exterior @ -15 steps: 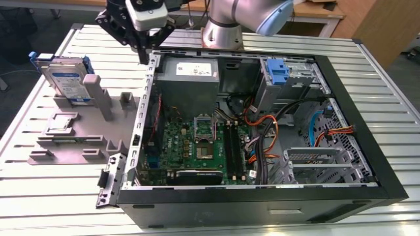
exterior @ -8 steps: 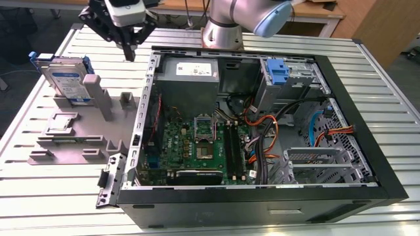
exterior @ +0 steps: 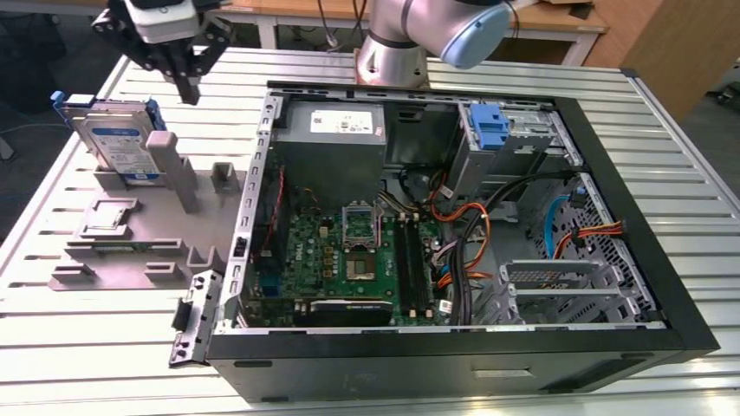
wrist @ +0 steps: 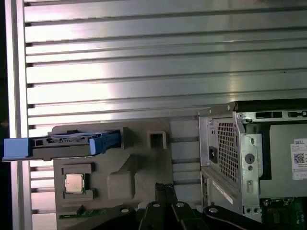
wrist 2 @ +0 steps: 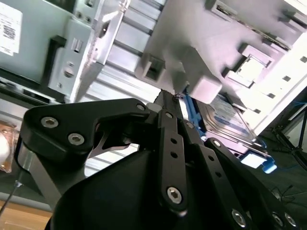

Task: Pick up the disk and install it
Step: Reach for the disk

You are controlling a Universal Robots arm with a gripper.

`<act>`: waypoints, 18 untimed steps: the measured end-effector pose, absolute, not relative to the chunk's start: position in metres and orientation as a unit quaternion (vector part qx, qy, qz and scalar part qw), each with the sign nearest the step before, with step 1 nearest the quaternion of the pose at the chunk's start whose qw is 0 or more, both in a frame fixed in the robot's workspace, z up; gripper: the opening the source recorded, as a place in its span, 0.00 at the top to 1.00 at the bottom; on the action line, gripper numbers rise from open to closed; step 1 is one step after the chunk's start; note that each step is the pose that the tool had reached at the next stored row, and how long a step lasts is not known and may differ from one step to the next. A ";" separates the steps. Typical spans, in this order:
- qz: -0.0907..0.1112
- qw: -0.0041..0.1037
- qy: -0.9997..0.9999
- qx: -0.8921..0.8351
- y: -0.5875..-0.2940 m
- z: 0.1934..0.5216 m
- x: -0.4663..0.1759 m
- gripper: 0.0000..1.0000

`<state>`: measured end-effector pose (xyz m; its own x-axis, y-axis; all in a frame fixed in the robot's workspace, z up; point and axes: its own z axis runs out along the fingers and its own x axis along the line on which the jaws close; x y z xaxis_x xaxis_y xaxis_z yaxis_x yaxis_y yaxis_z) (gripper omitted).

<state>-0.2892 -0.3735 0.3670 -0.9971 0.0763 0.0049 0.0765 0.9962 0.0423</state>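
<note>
The disk (exterior: 120, 144) stands on edge in a slot of a grey fixture (exterior: 130, 256) on the slatted table, at the exterior view's left. It is silver-grey with a white-and-blue label and a bright blue carrier. In the first wrist view I see the disk (wrist: 62, 144) edge-on; in the second wrist view the disk (wrist 2: 229, 120) lies beyond the fingertips. My gripper (exterior: 185, 90) hangs in the air above the disk's far end, slightly toward the exterior view's right and apart from it. The gripper (wrist: 165, 190) is shut with nothing in it, its fingers pressed together.
An open computer case (exterior: 647, 303) fills the middle and the exterior view's right, with a motherboard, cables, a grey power supply (exterior: 335, 126) and a bare blue bracket (exterior: 490, 130) in its drive bay. The fixture also holds a small square chip (wrist: 73, 183) and upright grey posts (exterior: 176, 173).
</note>
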 end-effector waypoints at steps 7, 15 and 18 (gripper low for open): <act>-0.021 0.002 -0.999 -0.038 -0.365 0.364 -0.319 0.90; -0.021 0.004 -0.999 -0.038 -0.354 0.358 -0.350 0.90; -0.021 0.005 -0.999 -0.038 -0.351 0.355 -0.364 0.90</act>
<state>-0.3638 -0.3512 0.3546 -0.9970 0.0763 0.0121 0.0768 0.9962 0.0418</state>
